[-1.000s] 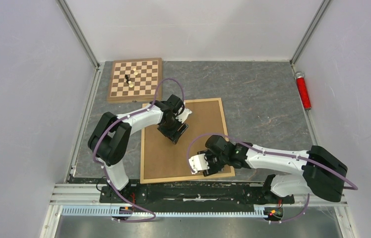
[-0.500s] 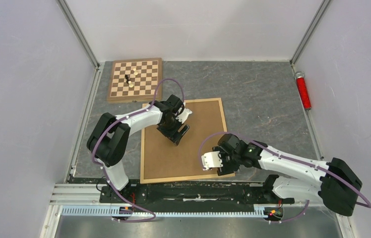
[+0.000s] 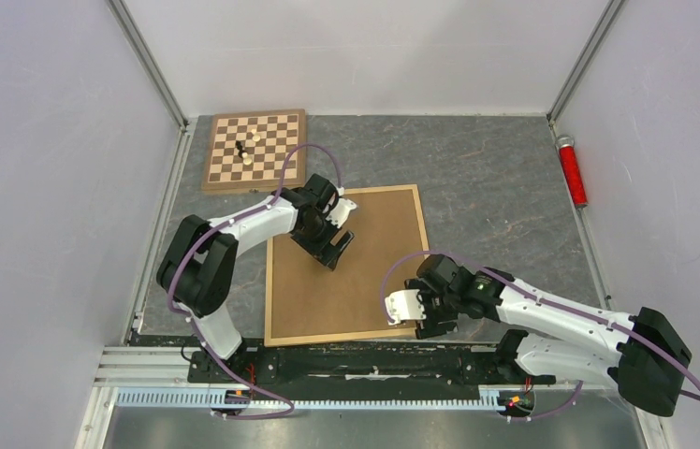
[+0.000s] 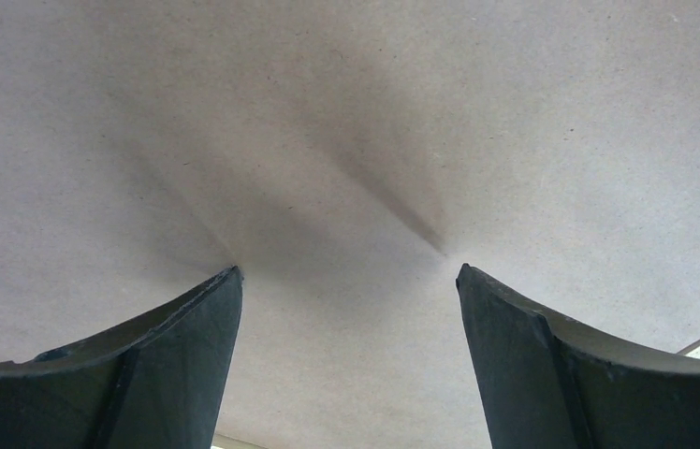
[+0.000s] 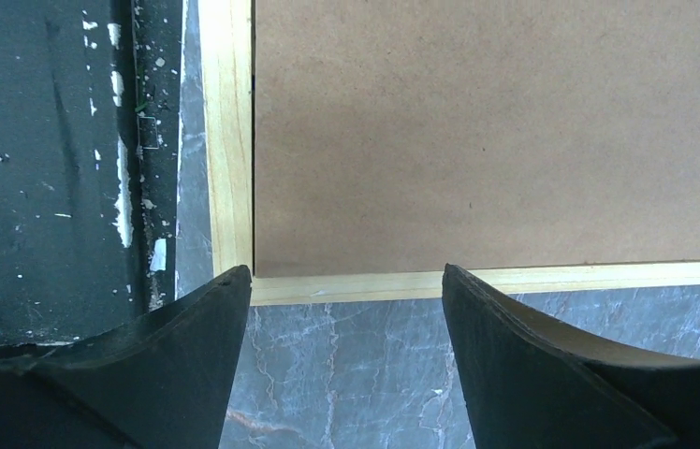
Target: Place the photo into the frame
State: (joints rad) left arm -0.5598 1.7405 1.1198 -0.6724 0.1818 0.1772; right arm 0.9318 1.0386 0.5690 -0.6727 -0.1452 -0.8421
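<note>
The frame (image 5: 226,140) lies flat on the table (image 3: 496,187), its near right corner just beneath our right gripper (image 5: 346,271), whose jaws are wide and empty. Our left gripper (image 4: 347,271) points down over the brown backing board (image 3: 374,253) inside the frame, also wide, holding nothing. We count one frame, one board, two arms.

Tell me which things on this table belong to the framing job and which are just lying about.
For the job:
frame
brown backing board, lying inside the frame
(the photo is not in view)

Just lying about:
chessboard
chess pieces, standing on the chessboard
red cylinder, by the right-hand wall
</note>
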